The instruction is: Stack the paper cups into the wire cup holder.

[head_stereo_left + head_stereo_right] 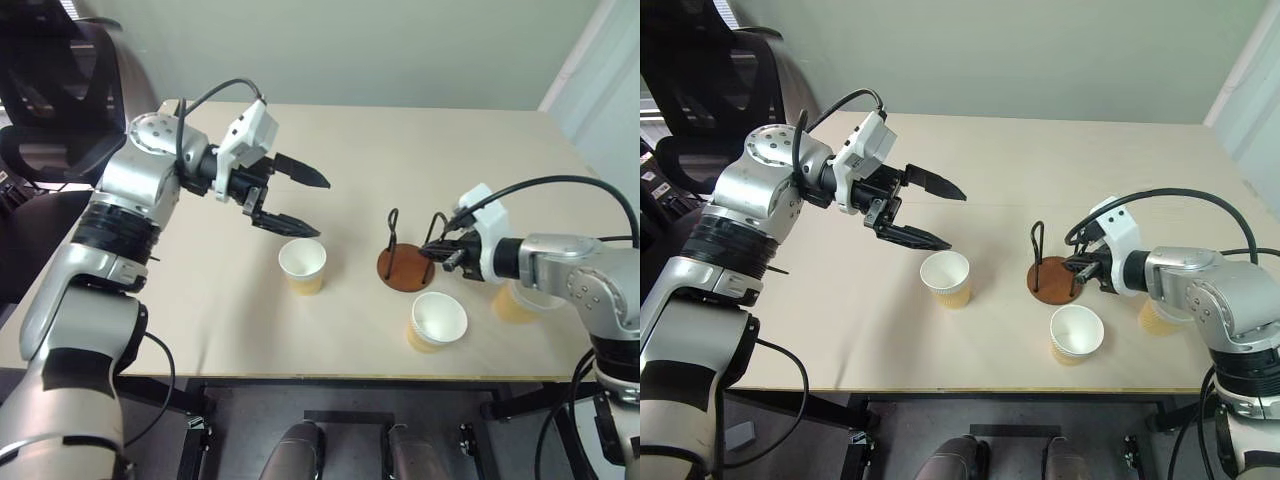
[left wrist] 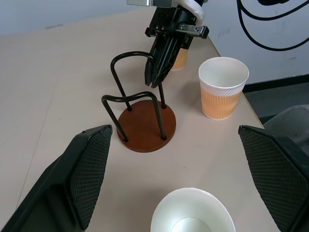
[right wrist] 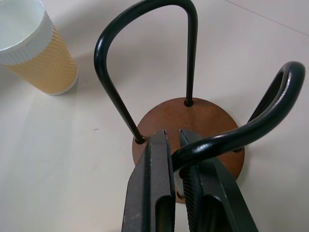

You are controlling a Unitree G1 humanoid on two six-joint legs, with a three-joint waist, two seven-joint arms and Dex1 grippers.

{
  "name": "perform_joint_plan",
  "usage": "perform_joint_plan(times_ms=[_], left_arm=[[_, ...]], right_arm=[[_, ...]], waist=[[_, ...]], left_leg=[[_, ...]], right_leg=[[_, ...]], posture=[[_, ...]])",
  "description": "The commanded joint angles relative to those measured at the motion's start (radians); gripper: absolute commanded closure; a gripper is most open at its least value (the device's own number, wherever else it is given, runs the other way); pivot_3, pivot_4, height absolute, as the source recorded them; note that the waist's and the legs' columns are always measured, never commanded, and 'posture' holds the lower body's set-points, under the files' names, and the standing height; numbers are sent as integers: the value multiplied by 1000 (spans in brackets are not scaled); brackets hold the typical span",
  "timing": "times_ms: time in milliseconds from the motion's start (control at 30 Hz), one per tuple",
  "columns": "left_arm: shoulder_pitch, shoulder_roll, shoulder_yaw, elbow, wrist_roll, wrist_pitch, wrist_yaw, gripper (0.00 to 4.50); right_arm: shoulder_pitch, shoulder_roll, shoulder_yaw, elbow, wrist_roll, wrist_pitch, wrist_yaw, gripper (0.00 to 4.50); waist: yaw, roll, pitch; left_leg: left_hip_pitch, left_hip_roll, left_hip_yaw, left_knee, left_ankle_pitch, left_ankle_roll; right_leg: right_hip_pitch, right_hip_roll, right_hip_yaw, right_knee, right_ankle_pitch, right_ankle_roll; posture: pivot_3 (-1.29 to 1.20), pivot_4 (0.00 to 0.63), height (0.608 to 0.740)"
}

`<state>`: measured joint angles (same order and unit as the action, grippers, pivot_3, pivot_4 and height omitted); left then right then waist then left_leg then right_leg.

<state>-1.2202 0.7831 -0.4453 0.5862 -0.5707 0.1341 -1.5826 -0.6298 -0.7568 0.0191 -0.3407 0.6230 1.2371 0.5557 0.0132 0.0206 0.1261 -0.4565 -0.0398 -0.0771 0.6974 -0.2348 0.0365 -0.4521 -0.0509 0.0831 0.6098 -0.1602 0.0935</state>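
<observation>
Left gripper: raised above the table, left of centre, fingers spread wide apart, nothing between them, pointing toward the right side; first paper cup: upright on the table just below and beside the lower left finger, clear of it, nearer the front edge than the far edge, mouth open upward, empty; wire cup holder: reddish-brown disc base flat on the table, right of the first cup and well apart from it, two black wire loops standing upright, no cup inside; second paper cup: upright close to the front edge, just in front of the holder's base, not touching it; right gripper: at the holder's right-hand loop, fingers drawn together and clamped on that wire near its top bend, as the right wrist view shows; third paper cup: toward the right edge, behind and partly hidden by the right forearm, upright on the table.
</observation>
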Motion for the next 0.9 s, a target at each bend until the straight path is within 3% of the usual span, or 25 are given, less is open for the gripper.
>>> perform_joint_plan(times_ms=[33, 500, 900], left_arm=[[-33, 21, 3, -12, -29, -5, -32, 0], [-41, 41, 5, -45, -42, 45, -32, 0], [-36, 52, 18, -58, -38, 61, -32, 0]], right_arm=[[-44, -9, 8, 17, -13, -28, 34, 4480], [-182, -97, 113, 209, -125, -182, 232, 4480], [-208, -93, 176, 308, -235, -295, 330, 4480]], waist=[[0, 0, 0], [0, 0, 0], [-3, 0, 0]], left_leg=[[0, 0, 0, 0, 0, 0], [-3, 0, 0, -1, 1, -2], [-3, 1, 0, -3, 1, -3]], right_leg=[[0, 0, 0, 0, 0, -1], [-3, 0, -1, -1, -1, -2], [-4, 0, -1, -1, 0, 0]], posture=[[0, 150, 740], [0, 150, 740], [0, 150, 740]])
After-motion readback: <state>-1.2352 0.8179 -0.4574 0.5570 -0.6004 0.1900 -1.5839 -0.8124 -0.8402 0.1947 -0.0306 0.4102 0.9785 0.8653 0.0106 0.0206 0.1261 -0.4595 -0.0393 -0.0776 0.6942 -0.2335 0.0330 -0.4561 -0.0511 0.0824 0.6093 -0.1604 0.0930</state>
